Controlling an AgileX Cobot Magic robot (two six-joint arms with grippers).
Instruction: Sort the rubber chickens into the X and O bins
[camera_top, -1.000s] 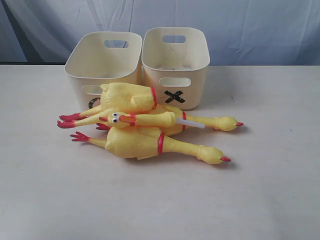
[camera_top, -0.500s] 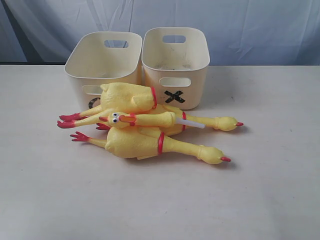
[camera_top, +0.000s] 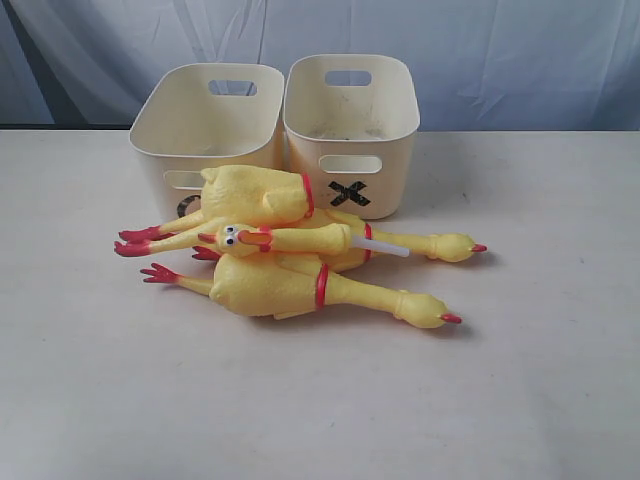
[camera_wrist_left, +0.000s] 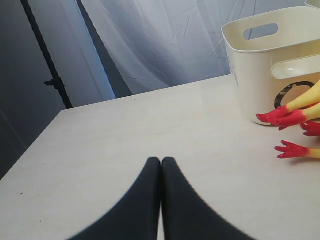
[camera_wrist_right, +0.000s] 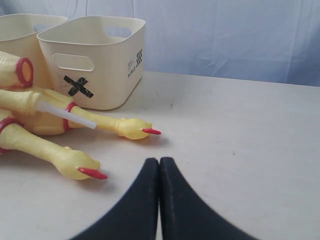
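Both left gripper (camera_wrist_left: 161, 161) and right gripper (camera_wrist_right: 159, 161) press closed, empty, near glossy rubber chickens (camera_top: 270, 287)

A pale matte table (camera_top: 540, 380) carries the X bin (camera_top: 352, 130). Just beside the X bin stands the O bin (camera_top: 205, 125) (its mark mostly hidden). In front of the X bin, three rubber chickens (camera_top: 290, 285) lie heaped, the lowest resting on the tabletop.

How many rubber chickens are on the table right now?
3, all in one pile: front chicken, rear chicken, top chicken with its head and neck off its body. Another could hide underneath.
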